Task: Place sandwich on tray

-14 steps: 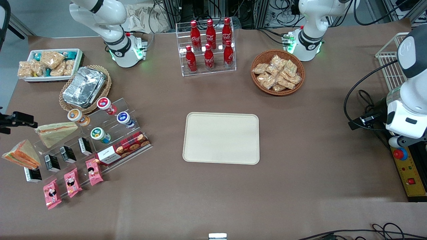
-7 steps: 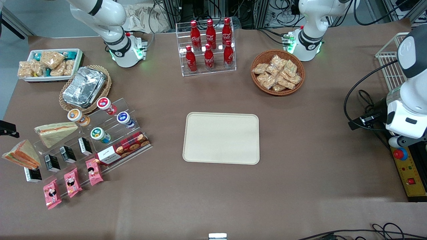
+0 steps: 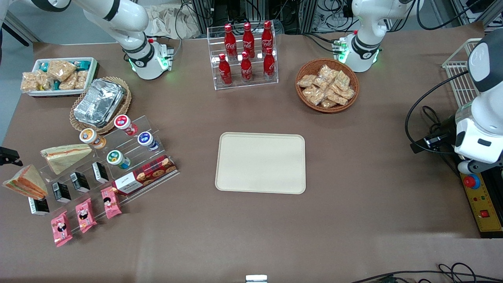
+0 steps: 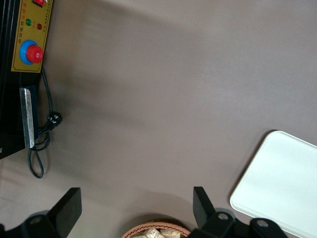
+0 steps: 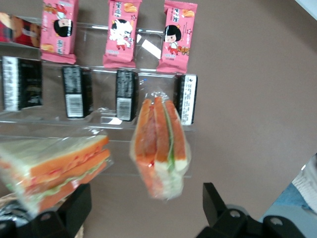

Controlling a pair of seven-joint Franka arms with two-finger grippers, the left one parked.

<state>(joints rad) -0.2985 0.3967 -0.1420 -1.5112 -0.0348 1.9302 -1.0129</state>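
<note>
right at the working arm's end of the table, the sandwich [image 3: 24,182] stands on its edge against the clear stepped rack [image 3: 106,165], orange, green and white layers showing. the gripper [image 5: 143,210] hangs above it, fingers spread wide and holding nothing, one black finger [image 5: 74,206] to each side. in the wrist view the wedge's long axis runs straight away from the gripper, its near end between the fingers, so i'd judge a plain drop and close is what's needed. nearer the rack's top step lies the paler wedge [image 3: 67,156], not the target. the tray [image 3: 261,163] sits bare mid-table, well apart. farther off, red bottles [image 3: 246,51] read coca-cola; the pink snack packets [image 3: 84,215] carry cartoon faces, their writing unreadable.
</note>
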